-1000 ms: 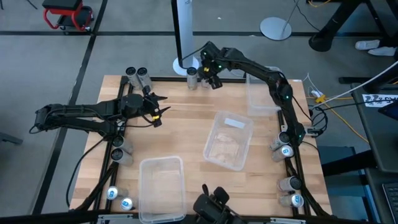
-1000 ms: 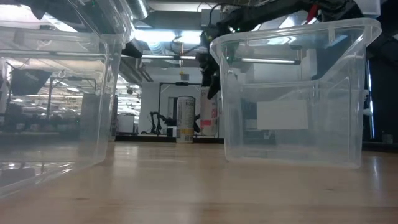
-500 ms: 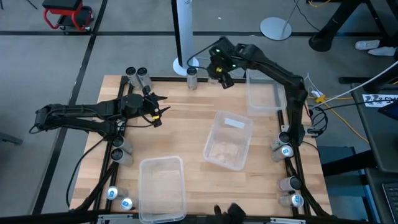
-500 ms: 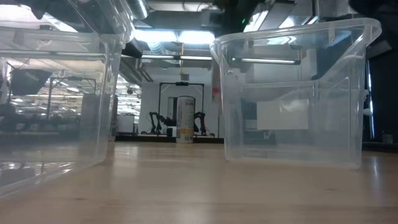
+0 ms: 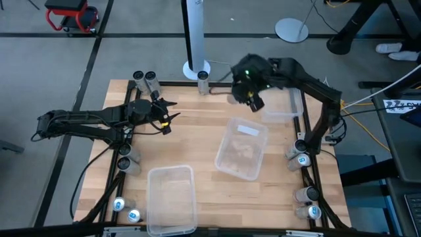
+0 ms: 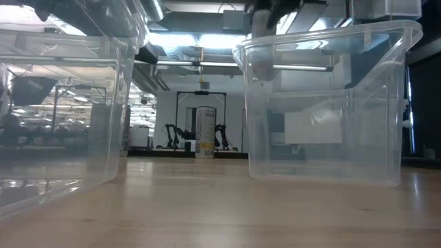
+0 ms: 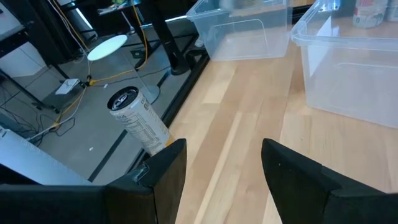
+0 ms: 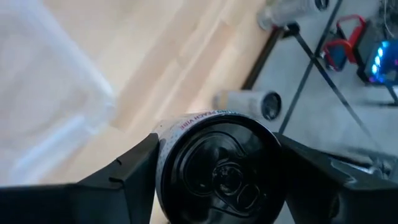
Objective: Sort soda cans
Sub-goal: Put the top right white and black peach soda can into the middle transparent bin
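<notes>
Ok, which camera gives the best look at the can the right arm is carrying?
The right wrist view: the can fills it, dark top facing the camera, between the right end effector fingers. The high view mostly hides it behind the arm; the low and left wrist views don't clearly show it.

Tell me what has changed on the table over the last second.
The right pincer, shut on a dark-topped soda can, swung away from the can at the far edge, to above the table near the far bin and the middle bin. The left pincer stayed open and empty over the table's left side. Bins and the other cans kept their places.
</notes>
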